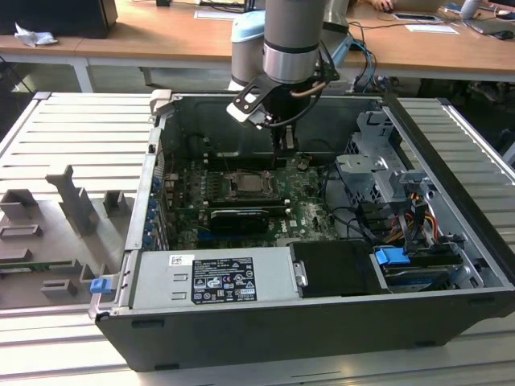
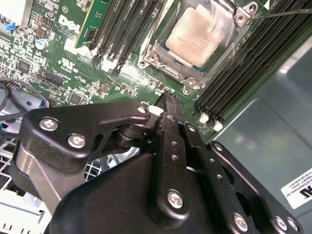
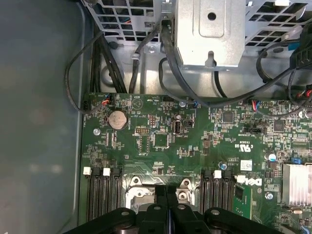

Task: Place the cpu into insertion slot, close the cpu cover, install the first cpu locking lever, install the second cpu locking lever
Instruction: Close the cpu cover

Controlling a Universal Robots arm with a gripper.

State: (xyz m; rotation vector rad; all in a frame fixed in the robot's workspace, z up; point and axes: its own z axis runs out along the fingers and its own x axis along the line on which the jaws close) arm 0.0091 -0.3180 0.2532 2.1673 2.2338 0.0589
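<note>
Gripper (image 2: 167, 97) is pinched fully closed, fingertips together, nothing between them. It's over the bare green motherboard (image 3: 161, 141), just beside the insertion slot (image 1: 250, 195) and apart from the cpu (image 2: 195, 39). In the exterior view it sits beyond the socket, toward the exterior view's right.

cpu lies flat in the slot, pale face up, with the silvery cpu cover (image 2: 163, 54) framing it. Can't tell if it's latched.

Count:
- one cpu, one slot, one cover
- one thin wire lever (image 2: 282, 12) at the socket corner
- two banks of black memory slots (image 2: 243, 63) flanking the socket
- one coin cell (image 3: 116, 118)
- one graphics card (image 1: 239, 217)
</note>
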